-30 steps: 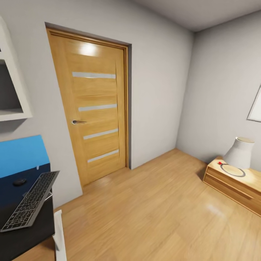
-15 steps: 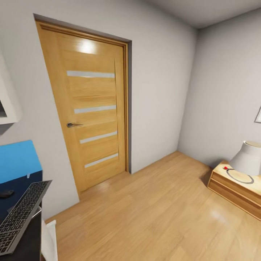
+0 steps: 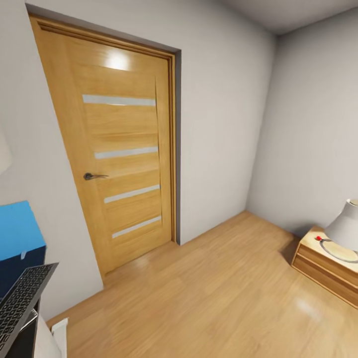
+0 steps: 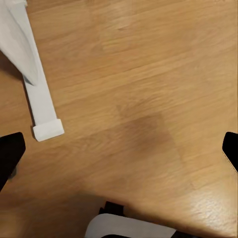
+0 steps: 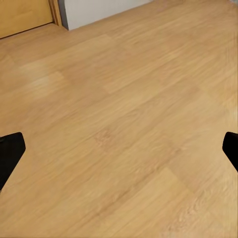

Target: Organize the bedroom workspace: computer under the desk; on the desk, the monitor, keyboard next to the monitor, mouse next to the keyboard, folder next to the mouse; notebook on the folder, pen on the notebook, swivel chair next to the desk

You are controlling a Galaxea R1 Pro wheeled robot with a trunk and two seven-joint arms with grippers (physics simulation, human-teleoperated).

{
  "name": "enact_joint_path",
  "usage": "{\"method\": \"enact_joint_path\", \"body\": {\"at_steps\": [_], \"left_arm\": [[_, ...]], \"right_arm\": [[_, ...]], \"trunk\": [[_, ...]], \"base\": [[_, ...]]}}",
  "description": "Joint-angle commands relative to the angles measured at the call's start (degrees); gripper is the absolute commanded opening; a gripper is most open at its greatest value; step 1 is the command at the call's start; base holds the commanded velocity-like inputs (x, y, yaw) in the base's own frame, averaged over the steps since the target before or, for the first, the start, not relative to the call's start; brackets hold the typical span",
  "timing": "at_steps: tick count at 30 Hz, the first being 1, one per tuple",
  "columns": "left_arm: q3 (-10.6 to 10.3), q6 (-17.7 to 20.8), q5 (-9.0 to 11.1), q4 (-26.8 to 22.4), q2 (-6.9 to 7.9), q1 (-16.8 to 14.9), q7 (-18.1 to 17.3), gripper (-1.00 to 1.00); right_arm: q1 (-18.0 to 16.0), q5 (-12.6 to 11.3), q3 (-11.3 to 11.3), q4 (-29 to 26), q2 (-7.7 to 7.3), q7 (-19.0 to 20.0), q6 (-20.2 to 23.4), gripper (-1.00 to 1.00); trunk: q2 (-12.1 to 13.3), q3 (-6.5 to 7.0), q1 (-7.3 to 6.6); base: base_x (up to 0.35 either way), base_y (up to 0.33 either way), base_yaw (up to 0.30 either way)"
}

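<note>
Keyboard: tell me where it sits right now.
In the head view the keyboard shows at the lower left edge, lying on the black desk in front of its blue back panel, left of the wooden door.

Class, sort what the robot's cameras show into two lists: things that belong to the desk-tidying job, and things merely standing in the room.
Job:
- flat dark grey keyboard
- glossy black desk with bright blue back panel

Room only:
- light wooden door with pale stripes
- white lamp
- low light-wood unit
- light wood floor
</note>
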Motion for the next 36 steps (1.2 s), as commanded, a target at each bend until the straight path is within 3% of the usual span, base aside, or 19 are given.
{"method": "enact_joint_path", "body": {"at_steps": [1, 36], "left_arm": [[0.19, -0.04, -0.08, -0.08, -0.02, 0.02, -0.03, 1.00], [0.19, 0.05, -0.08, -0.02, -0.02, -0.01, -0.03, 1.00]], "right_arm": [[-0.05, 0.02, 0.37, 0.05, 0.00, -0.45, -0.11, 1.00], [-0.05, 0.02, 0.46, 0.05, 0.00, -0.49, -0.11, 1.00]], "trunk": [[-0.05, -0.08, 0.04], [-0.05, -0.08, 0.04]], "base": [[0.325, 0.000, 0.000], [0.325, 0.000, 0.000]]}}
